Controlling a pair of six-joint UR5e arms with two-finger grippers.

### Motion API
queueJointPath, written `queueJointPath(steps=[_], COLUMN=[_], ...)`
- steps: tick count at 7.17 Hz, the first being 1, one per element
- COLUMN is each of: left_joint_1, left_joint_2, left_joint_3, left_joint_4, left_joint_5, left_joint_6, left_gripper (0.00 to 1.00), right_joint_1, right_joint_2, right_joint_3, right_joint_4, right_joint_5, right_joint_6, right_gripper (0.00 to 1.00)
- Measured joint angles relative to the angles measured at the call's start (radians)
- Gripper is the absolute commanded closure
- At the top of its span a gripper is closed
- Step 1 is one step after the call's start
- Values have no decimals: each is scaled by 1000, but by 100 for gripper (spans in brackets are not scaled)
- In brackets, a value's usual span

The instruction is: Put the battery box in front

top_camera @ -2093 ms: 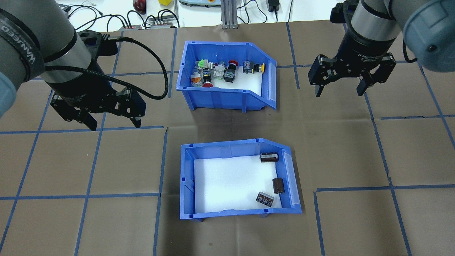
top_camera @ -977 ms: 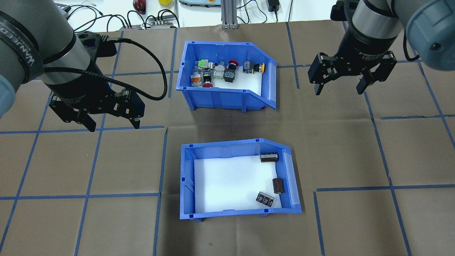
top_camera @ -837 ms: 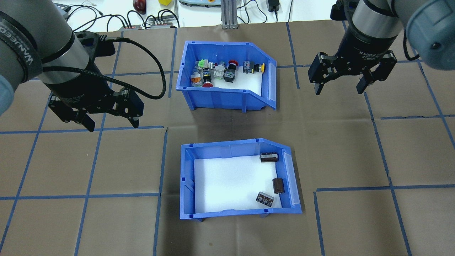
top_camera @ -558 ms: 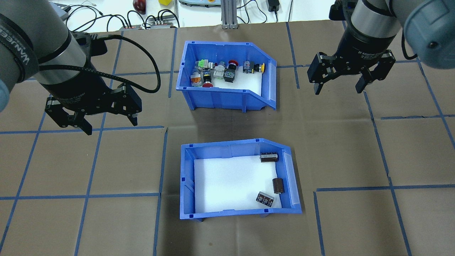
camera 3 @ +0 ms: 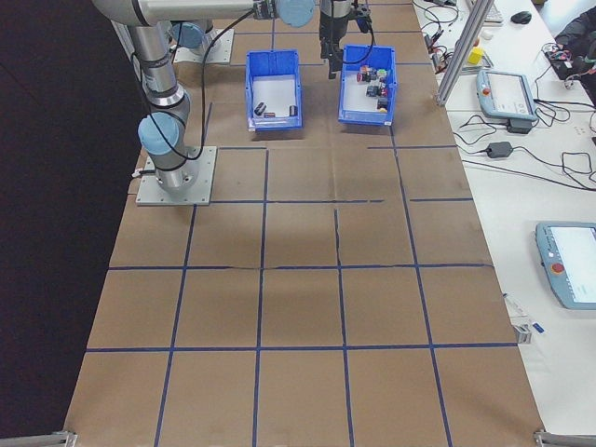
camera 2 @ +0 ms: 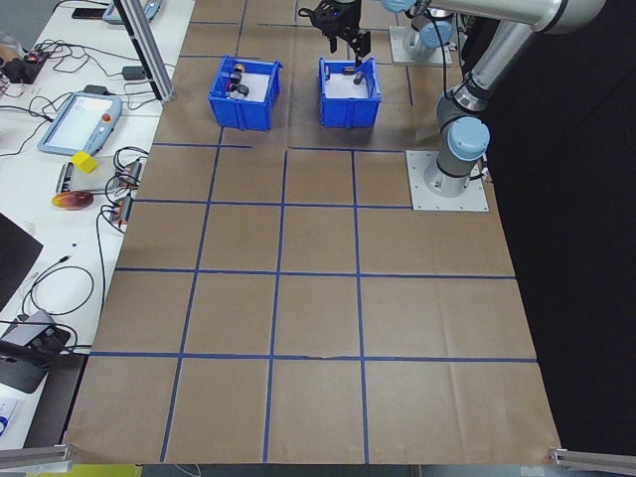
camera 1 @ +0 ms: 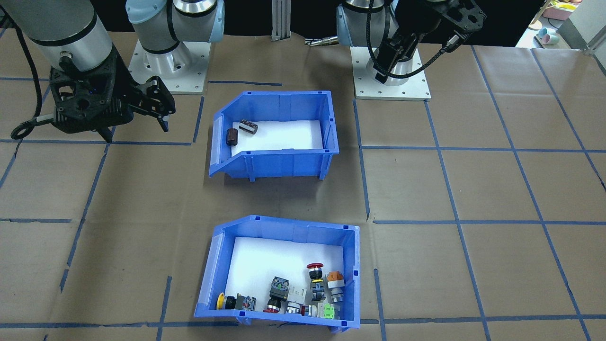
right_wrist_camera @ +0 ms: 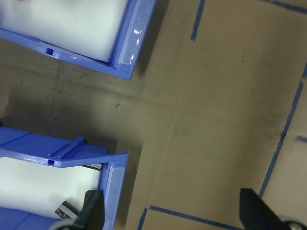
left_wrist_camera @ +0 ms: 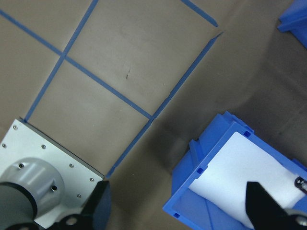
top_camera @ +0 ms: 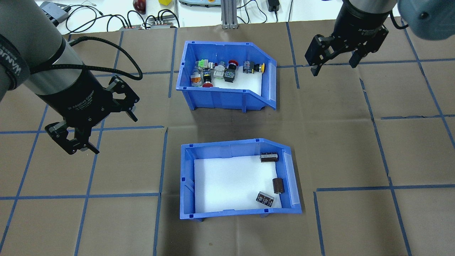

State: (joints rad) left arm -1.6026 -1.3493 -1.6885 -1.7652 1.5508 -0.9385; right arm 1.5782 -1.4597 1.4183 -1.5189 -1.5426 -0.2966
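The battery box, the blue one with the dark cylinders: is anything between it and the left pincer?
Nothing visible is. Only bare brown table paper lies between the open left pincer and the battery box.

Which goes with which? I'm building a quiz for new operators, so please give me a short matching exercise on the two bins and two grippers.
1. battery box
2. switch bin
3. left gripper
4. right gripper

a. open, beyond the bins' cut-away ends
b. holds colourful push-buttons
c. open, off the bins' tall closed ends
d. holds a few dark cylinders

Pairs: 1-d, 2-b, 3-c, 4-a
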Motion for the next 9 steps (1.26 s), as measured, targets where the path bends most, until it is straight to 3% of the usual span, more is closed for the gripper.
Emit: queueJointPath(steps=[2, 4, 7, 9], left_joint_1=[-8, -44, -166, -241], left_joint_2=[42, 124, 178, 179], left_joint_3=[-52, -182, -381, -503], left_joint_4=[-2, 37, 268, 450], left_joint_5=[-45, -85, -115, -196], left_joint_6=[-284, -493, -714, -891], left_gripper=[1, 1, 1, 1], right_joint_1=[56, 158, 310, 354], right_joint_2=[123, 247, 379, 414], right_joint_3=[-124, -257, -366, -375], right_joint_4=[5, 2, -12, -42], right_joint_5=[-6, -15, -19, -19], right_joint_6=[-227, -431, -653, -791], right_gripper=[0, 0, 0, 0])
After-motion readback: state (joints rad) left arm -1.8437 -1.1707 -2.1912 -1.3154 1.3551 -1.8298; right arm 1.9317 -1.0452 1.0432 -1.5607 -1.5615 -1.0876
